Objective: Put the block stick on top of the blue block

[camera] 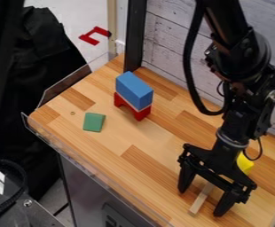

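Main risk is the pick: block stick (201, 198) is thin and lies flat on the desk (163, 137), so if the gripper (200, 202) closes a bit high, it'll skim over the wood and come up with nothing. Can't tell tip height above the desk from this angle. Second: the visible part of the stick is its near end; the rest runs back under the gripper toward the yellow block (245, 164). Can't see if they touch; if they do, closing or lifting could drag the yellow one along. Grip well off the stick's middle and it may droop or swivel, then land crooked. Third is the place: blue block (134, 91) sits up on the red block (141, 114), arch-shaped, so the target is raised. Come in too low and the stick or a jaw clips the blue block and shoves it off. Let go off-centre or too high and the stick probably tips or bounces off. Green block (94, 122) is near the stack, minor snag risk on a low approach. Jaws: released, spread wide, holding nothing. Stick is between them in view, running crosswise to the line joining the tips, so squeezing should pinch its narrow sides.
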You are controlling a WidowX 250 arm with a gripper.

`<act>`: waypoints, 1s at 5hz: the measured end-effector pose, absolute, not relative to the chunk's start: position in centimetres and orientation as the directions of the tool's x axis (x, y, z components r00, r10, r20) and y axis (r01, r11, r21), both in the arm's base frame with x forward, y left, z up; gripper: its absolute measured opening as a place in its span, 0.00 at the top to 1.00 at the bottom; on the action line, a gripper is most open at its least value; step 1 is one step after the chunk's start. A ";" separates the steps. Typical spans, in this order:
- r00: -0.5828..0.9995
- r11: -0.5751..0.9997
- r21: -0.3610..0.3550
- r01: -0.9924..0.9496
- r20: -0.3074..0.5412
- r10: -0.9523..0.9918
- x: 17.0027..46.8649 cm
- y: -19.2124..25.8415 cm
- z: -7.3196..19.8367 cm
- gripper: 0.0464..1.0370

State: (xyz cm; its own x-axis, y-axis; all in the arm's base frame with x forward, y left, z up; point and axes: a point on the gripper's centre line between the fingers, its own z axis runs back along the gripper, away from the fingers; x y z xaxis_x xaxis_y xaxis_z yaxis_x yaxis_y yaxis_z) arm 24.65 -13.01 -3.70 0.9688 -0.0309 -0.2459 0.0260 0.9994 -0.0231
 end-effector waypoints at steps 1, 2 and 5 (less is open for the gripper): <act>0.968 0.999 -0.030 0.016 -0.251 -0.023 24.7 -13.2 -3.8 0.33; 0.968 0.999 -0.039 0.004 -0.250 -0.014 24.4 -13.1 -3.7 0.61; 0.945 0.951 -0.046 -0.304 -0.144 0.295 25.1 -10.7 3.5 0.92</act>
State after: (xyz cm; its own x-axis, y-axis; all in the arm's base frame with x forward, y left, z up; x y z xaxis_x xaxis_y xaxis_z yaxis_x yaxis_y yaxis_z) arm 25.11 -10.74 3.53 0.9446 0.2952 -0.1435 -0.3044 0.9514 -0.0460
